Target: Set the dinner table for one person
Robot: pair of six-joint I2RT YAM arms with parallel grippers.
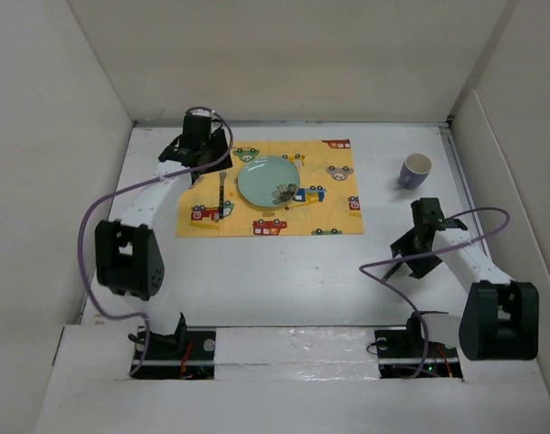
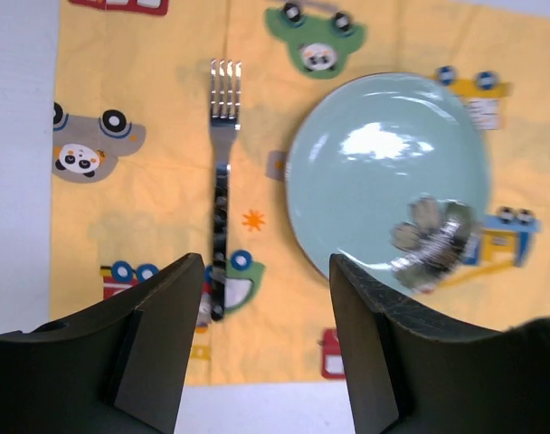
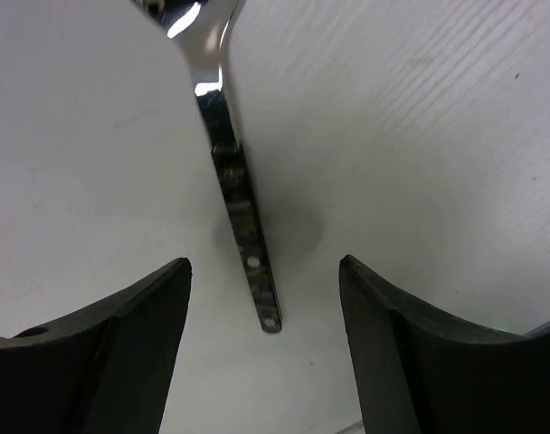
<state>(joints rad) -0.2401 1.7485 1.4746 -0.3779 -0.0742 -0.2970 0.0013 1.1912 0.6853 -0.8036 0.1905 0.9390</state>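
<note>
The white dinner table (image 1: 266, 271) holds a yellow car-print placemat (image 1: 338, 217). On it lie a pale green plate (image 1: 261, 179) and, left of the plate, a fork (image 1: 222, 193); both also show in the left wrist view, the fork (image 2: 221, 181) and the plate (image 2: 384, 172). A small silvery flower is printed near the plate's rim. My left gripper (image 2: 266, 262) is open and empty, high above the mat's left part (image 1: 205, 155). My right gripper (image 3: 264, 262) is open, its fingers on either side of a dark-handled silver utensil (image 3: 243, 217) lying on the table, not touching it.
A blue cup (image 1: 416, 170) stands upright on the table, right of the mat and beyond the right gripper (image 1: 411, 256). White panels wall the table on the left, back and right. Purple cables loop beside both arms.
</note>
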